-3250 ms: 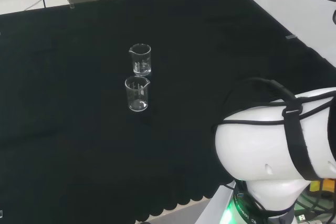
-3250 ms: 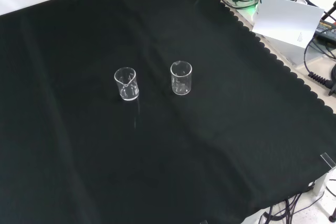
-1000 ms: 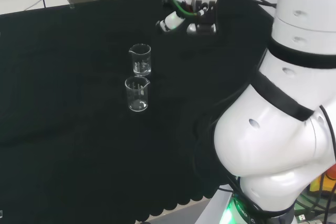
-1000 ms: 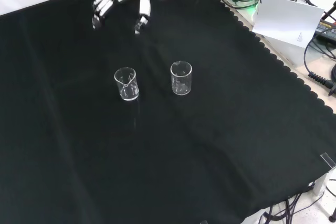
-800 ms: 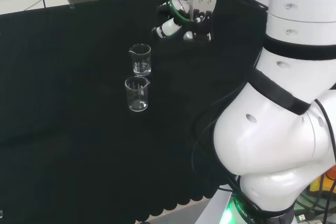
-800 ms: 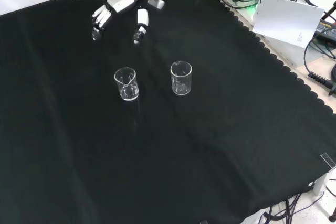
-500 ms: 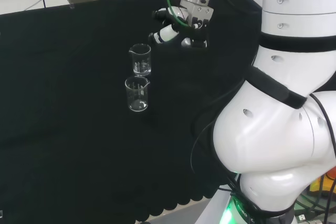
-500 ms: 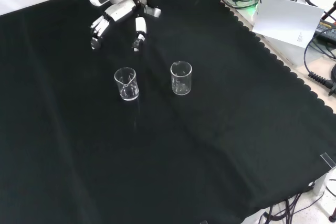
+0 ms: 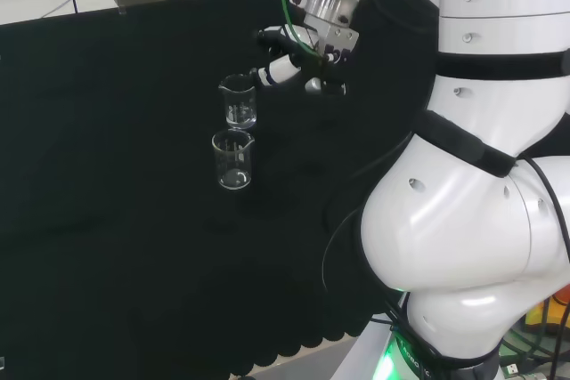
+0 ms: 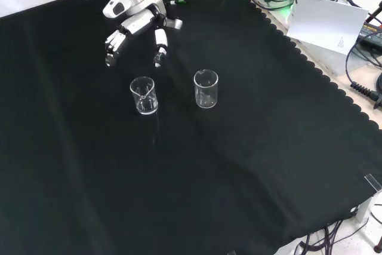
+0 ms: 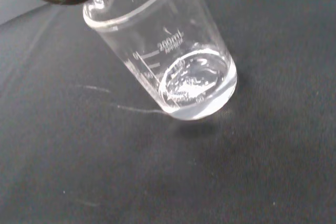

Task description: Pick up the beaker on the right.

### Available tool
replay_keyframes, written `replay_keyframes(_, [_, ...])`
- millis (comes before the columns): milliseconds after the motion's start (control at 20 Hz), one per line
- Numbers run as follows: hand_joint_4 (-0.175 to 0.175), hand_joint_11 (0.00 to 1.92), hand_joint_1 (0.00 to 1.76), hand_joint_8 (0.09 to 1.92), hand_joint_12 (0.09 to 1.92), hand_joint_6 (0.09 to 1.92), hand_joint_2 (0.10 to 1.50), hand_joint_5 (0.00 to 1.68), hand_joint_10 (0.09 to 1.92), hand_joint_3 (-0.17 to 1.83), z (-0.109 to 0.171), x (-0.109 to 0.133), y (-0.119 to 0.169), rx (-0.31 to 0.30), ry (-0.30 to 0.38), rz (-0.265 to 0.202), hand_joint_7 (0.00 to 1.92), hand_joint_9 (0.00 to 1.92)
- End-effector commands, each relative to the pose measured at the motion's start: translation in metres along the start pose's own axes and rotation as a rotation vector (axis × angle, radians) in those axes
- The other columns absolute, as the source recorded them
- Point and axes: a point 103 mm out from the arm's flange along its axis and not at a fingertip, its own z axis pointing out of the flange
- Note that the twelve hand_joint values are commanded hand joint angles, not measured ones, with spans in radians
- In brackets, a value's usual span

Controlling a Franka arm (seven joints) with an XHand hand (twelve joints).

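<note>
My hand [image 10: 138, 21] hovering upper left of front view, fingers [image 10: 113, 41] spread, holding nothing, just above left beaker [image 10: 144, 95]; right beaker [image 10: 206, 89] standing beside it.

The hand [image 10: 138, 21], out of sight at the start, has come in over the black cloth and moved step by step toward the two beakers. In the front view it now hangs just above and behind the left beaker [image 10: 144, 95], fingers [image 10: 113, 46] spread and pointing down. In the head view it sits just right of the farther beaker [image 9: 239, 101].
</note>
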Motion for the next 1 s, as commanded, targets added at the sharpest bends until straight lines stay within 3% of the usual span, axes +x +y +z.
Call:
replay_keyframes(50, [-0.056, 0.04, 0.8, 0.71, 1.44, 0.09, 0.58, 0.37, 0.71, 0.57, 0.017, -0.007, 0.007, 0.004, 0.024, -0.037, 0.14, 0.3])
replay_keyframes(400, [-0.06, 0.03, 0.81, 0.71, 1.44, 0.09, 0.57, 0.39, 0.71, 0.57, 0.036, -0.006, 0.011, 0.003, 0.063, -0.076, 0.15, 0.31])
replay_keyframes(1000, [-0.063, 0.0, 0.81, 0.71, 1.44, 0.09, 0.56, 0.37, 0.7, 0.58, 0.065, -0.002, 0.021, -0.015, 0.208, -0.14, 0.14, 0.28])
